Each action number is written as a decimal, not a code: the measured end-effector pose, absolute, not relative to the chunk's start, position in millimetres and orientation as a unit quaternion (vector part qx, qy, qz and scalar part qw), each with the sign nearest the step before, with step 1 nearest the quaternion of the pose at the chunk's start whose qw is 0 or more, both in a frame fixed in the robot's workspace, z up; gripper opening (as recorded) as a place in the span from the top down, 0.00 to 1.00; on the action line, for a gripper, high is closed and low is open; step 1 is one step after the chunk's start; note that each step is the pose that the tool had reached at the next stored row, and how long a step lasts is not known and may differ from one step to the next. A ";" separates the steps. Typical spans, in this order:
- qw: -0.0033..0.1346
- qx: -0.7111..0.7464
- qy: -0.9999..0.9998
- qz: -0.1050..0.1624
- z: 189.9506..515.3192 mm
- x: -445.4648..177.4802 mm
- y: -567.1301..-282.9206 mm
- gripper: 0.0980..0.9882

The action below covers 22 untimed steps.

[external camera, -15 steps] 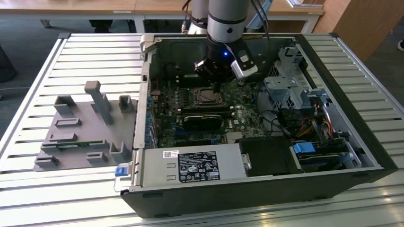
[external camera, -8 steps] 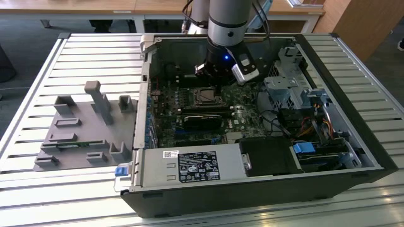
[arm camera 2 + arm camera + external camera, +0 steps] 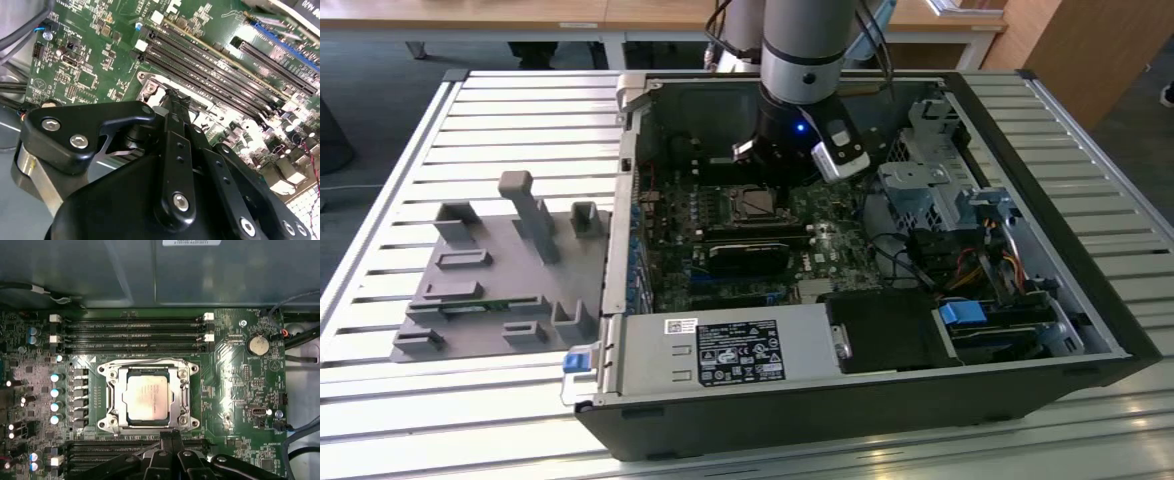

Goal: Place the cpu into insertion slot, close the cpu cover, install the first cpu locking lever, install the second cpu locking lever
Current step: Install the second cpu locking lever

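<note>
First wrist view: cpu (image 3: 145, 398) flat, square in insertion slot (image 3: 111, 405).

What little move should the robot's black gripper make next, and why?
Probably ease in toward a thin wire locking lever beside the socket. The pale silvery square chip already sits in the black square socket. The silver-grey metal frame cover seems to lie flat around it. The black gripper is at the socket's edge. I cannot tell whether the levers are latched.

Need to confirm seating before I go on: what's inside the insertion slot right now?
In the first wrist view the cpu lies inside the insertion slot, pale face up, with the cpu cover framing it. The contacts beneath the chip are covered.
</note>
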<state>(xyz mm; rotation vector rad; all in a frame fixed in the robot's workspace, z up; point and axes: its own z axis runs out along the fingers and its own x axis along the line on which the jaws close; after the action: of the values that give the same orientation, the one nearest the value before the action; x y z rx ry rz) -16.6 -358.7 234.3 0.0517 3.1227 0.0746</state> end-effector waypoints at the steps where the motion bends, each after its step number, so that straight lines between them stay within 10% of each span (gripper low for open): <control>1: 0.009 0.017 1.000 0.024 234.2 -16.6 -359.4 0.99; 22: 0.009 0.017 1.000 0.024 233.6 -30.2 -367.6 0.99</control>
<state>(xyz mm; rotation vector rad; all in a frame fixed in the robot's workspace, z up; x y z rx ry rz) -30.2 -367.6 233.6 0.0518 3.1226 0.0747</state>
